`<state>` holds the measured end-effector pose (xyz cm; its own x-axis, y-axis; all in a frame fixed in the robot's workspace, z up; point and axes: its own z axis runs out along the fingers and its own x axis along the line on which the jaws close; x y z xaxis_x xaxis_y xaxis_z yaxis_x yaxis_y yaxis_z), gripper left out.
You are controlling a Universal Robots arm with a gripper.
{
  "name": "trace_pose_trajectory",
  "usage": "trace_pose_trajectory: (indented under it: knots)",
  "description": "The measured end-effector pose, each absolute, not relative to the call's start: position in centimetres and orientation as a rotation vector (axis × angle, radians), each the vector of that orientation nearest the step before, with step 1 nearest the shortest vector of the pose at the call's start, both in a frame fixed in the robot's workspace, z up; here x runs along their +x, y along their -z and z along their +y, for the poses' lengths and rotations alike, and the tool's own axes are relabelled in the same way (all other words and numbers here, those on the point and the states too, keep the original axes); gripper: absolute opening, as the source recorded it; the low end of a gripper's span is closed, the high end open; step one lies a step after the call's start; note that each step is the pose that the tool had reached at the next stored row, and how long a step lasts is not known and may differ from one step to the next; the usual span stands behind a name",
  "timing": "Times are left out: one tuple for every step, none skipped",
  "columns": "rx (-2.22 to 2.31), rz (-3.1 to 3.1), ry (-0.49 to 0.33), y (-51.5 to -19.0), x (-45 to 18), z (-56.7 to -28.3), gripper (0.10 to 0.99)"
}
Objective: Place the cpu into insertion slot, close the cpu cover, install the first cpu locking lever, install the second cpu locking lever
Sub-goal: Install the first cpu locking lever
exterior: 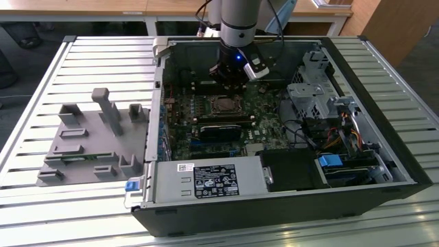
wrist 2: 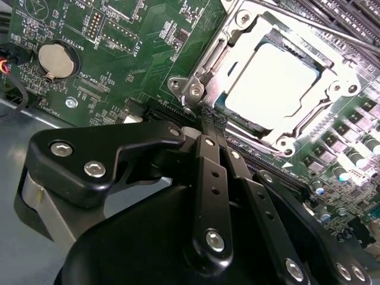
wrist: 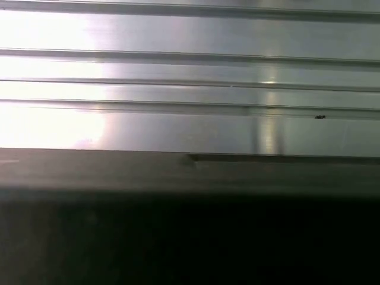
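cpu (wrist 2: 268, 78): silvery, flat in insertion slot (wrist 2: 323, 58) | cpu cover (wrist 2: 228, 50): closed

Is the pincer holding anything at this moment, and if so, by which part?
Nothing is held. The pincer is shut with nothing between its tips, just beside the corner of the cpu cover, which lies closed over the cpu.
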<state>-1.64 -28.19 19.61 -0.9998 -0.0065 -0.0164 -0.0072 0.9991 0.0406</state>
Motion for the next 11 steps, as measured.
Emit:
trace_pose_trajectory:
  knots:
    - [-0.011,3.125,-0.064,-19.6,-1.6,-28.2,0.106]
    - [-0.011,3.125,-0.065,-19.6,-1.6,-28.2,0.106]
    - [-0.011,3.124,-0.066,-19.7,-1.6,-28.2,0.106]
    - [-0.011,3.124,-0.066,-19.8,-1.6,-28.2,0.106]
    - [-0.011,3.124,-0.066,-19.9,-1.6,-28.2,0.106]
    - [-0.011,3.125,-0.065,-20.1,-1.6,-28.2,0.106]
    - [-0.011,3.125,-0.065,-20.3,-1.6,-28.2,0.106]
    - [-0.011,3.125,-0.065,-20.5,-1.6,-28.2,0.106]
    - [-0.011,3.125,-0.065,-20.7,-1.6,-28.2,0.106]
    - [-0.011,3.125,-0.065,-20.9,-1.6,-28.2,0.106]
    - [-0.011,3.125,-0.065,-21.0,-1.6,-28.2,0.106]
